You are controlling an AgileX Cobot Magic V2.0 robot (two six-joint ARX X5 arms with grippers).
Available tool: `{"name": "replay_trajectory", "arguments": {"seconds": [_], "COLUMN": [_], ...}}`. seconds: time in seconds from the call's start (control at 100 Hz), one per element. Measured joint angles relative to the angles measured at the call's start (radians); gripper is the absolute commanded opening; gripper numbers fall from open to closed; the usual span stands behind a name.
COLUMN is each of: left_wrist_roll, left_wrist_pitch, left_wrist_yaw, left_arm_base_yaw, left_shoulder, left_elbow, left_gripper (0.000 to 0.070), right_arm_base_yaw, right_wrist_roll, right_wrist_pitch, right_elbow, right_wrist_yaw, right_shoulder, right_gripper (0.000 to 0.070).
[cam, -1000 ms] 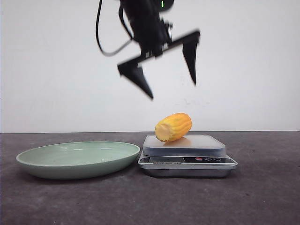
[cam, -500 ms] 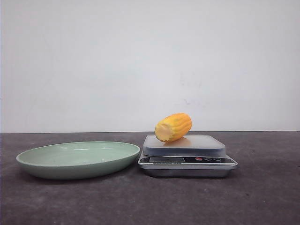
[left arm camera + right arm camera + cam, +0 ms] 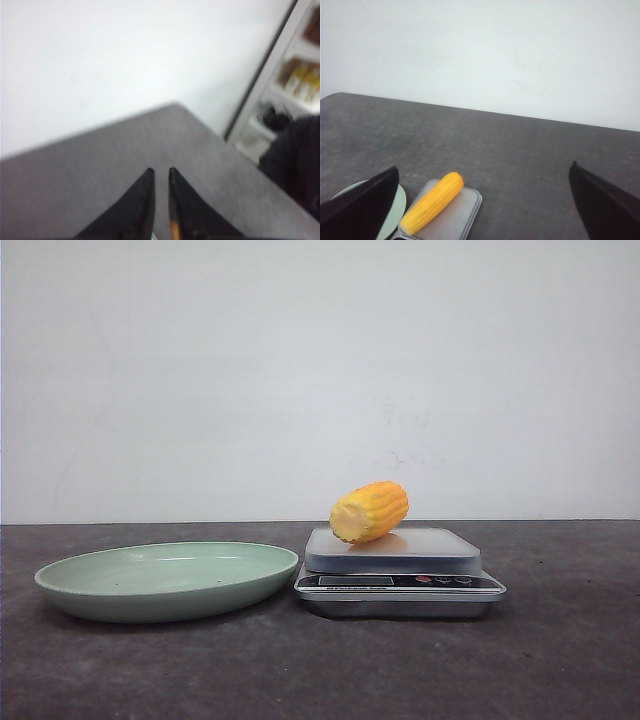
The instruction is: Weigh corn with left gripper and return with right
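While the short yellow-orange corn cob is lying on its side on the steel platform of the silver kitchen scale, I am judging that the weighing is taking place. My left gripper is pointing away over the grey table, its 2 fingers almost together and holding nothing. My right gripper is held wide open and free, high and back from the cob, ready for returning it to the pale green plate.
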Motion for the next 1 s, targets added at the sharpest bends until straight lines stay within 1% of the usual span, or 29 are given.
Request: {"name": "replay_trajectory", "arguments": {"seconds": [0.17,0.26,0.31,0.38,0.55,0.65,0.71,0.81,1.0], "left_wrist_roll": [0.019,0.021,0.024,0.035,0.067,0.071,0.072,0.072,0.073], "left_wrist_pitch": [-0.002,-0.002,-0.002,-0.002,-0.002,-0.002,-0.002,-0.002,-0.002], "left_wrist_yaw": [-0.053,-0.075,-0.100,-0.159,-0.352,-0.432,-0.454,-0.458,-0.460], "left_arm_base_yaw": [0.000,0.000,0.000,0.000,0.000,0.000,0.000,0.000,0.000], "left_shoulder": [-0.182,-0.296,-0.359,-0.452,-0.715,-0.870,-0.950,-1.047,-1.107], "left_elbow": [-0.005,-0.066,-0.115,-0.205,-0.516,-0.706,-0.799,-0.900,-0.961], "left_gripper": [0.0000,0.0001,0.0000,0.0000,0.0000,0.0000,0.0000,0.0000,0.0000], "right_arm_base_yaw": [0.000,0.000,0.000,0.000,0.000,0.000,0.000,0.000,0.000], "right_wrist_roll": [0.000,0.000,0.000,0.000,-0.003,-0.009,-0.009,-0.009,-0.005], "right_wrist_pitch": [0.000,0.000,0.000,0.000,0.000,0.001,0.005,0.017,0.055], "right_elbow": [0.000,0.000,0.000,0.000,0.000,0.000,0.000,0.000,0.000], "right_wrist_yaw": [0.000,0.000,0.000,0.000,-0.001,-0.002,-0.002,-0.002,-0.003], "right_shoulder": [0.000,0.000,0.000,0.000,0.000,0.000,0.000,0.000,0.000], "right_gripper": [0.0700,0.0700,0.0700,0.0700,0.0700,0.0700,0.0700,0.0700,0.0700]}}
